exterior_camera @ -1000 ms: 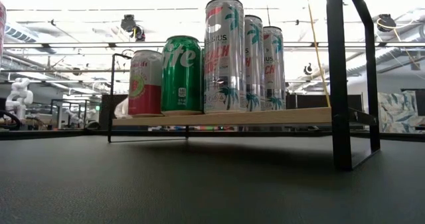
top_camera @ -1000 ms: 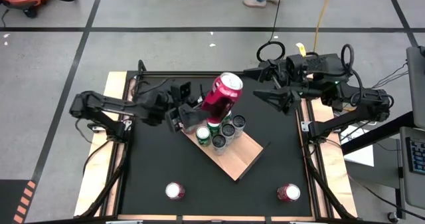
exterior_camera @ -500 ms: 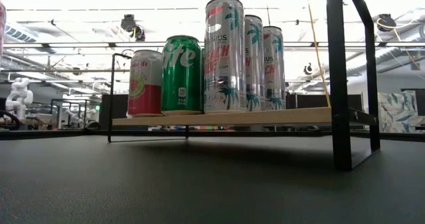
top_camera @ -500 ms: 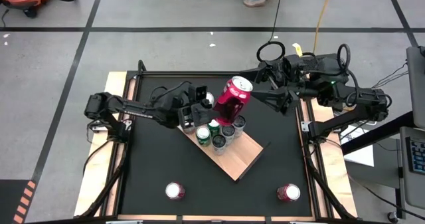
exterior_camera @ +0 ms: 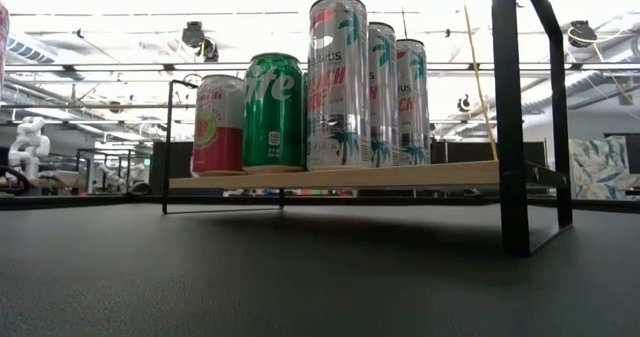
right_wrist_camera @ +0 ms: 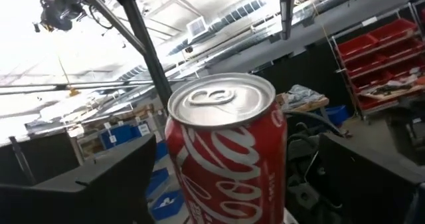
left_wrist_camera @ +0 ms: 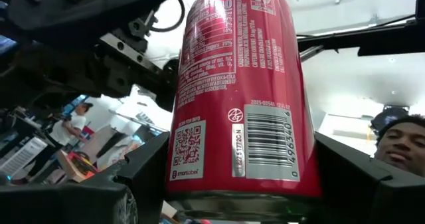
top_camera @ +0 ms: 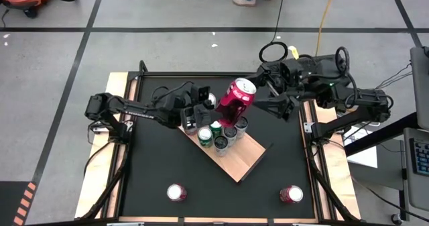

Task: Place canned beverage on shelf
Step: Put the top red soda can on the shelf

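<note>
Black table [top_camera: 154,165] lies open beside shelf [top_camera: 244,160], left tool [top_camera: 213,113] gripping red can [top_camera: 234,100]

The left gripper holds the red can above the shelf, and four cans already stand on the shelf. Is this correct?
Not quite: at least six cans stand on the shelf, not four; the high view shows them in rows. The rest holds: the left gripper holds the red can above the shelf.
</note>
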`<move>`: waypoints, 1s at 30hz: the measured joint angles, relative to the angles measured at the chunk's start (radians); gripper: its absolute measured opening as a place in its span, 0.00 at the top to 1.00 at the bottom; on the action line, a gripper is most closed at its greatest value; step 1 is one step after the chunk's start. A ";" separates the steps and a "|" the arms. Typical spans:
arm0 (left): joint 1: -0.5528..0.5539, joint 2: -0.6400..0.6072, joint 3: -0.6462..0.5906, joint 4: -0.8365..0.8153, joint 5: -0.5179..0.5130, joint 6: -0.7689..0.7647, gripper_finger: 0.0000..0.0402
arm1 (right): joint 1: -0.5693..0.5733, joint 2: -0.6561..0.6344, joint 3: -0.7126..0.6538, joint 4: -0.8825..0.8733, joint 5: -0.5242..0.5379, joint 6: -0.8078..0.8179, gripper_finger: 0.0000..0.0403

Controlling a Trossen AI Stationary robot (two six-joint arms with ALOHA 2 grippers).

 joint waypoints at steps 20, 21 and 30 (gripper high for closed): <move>0.013 0.000 0.000 -0.060 -0.028 0.008 0.28 | -0.008 0.073 -0.001 0.158 -0.043 -0.038 0.09; 0.013 0.000 0.000 -0.060 -0.029 0.008 0.28 | -0.009 0.072 -0.001 0.156 -0.050 -0.037 0.12; 0.012 0.000 0.000 -0.067 -0.037 0.011 0.28 | -0.010 0.072 -0.001 0.153 -0.062 -0.027 0.34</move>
